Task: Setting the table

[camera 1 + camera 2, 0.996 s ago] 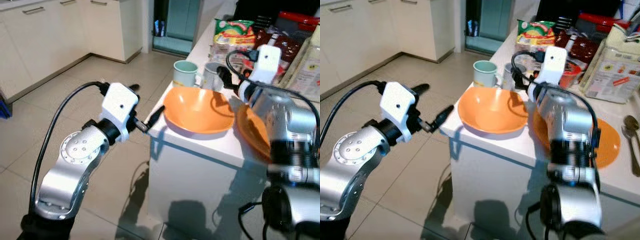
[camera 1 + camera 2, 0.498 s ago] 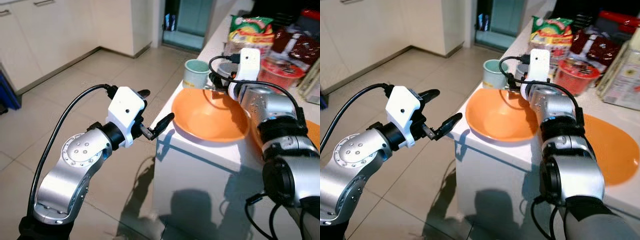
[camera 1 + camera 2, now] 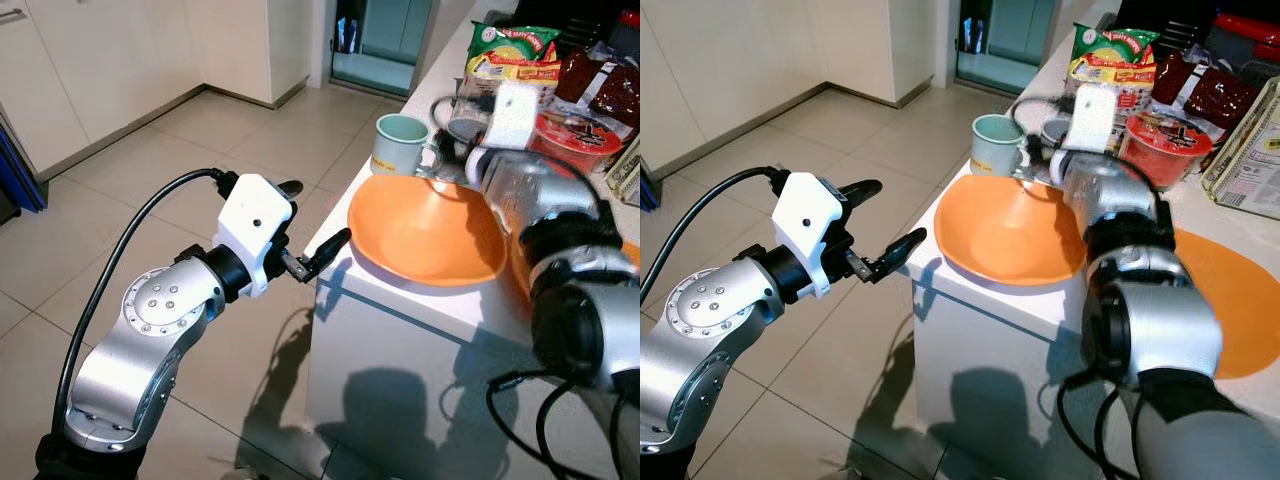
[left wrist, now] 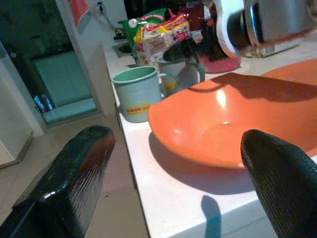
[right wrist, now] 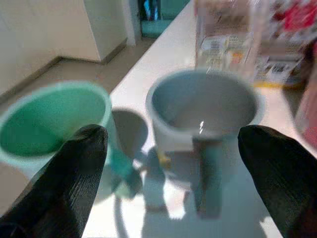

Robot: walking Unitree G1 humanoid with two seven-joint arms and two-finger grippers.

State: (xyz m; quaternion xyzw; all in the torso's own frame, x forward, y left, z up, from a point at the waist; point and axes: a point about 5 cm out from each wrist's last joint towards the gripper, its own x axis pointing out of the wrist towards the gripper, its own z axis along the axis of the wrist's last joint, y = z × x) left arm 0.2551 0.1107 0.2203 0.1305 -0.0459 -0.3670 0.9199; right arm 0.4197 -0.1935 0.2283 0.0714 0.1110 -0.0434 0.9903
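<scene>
Reaching across the orange bowl (image 3: 1015,235) at the counter's (image 3: 980,295) near corner, the right gripper (image 5: 171,163) hovers wide open before the grey mug (image 5: 205,106), which stands beside the green mug (image 5: 52,121) near the counter's left edge. The step in hand appears to be fetching a mug; next, the fingers must straddle it and close. The left gripper (image 3: 315,225), also spread, is held off the corner, level with the bowl.

Beige tiled floor (image 3: 150,150) runs far-left to cream cabinets (image 3: 120,55); a dark teal doorway (image 3: 385,40) stands far behind the white counter (image 3: 400,330).
</scene>
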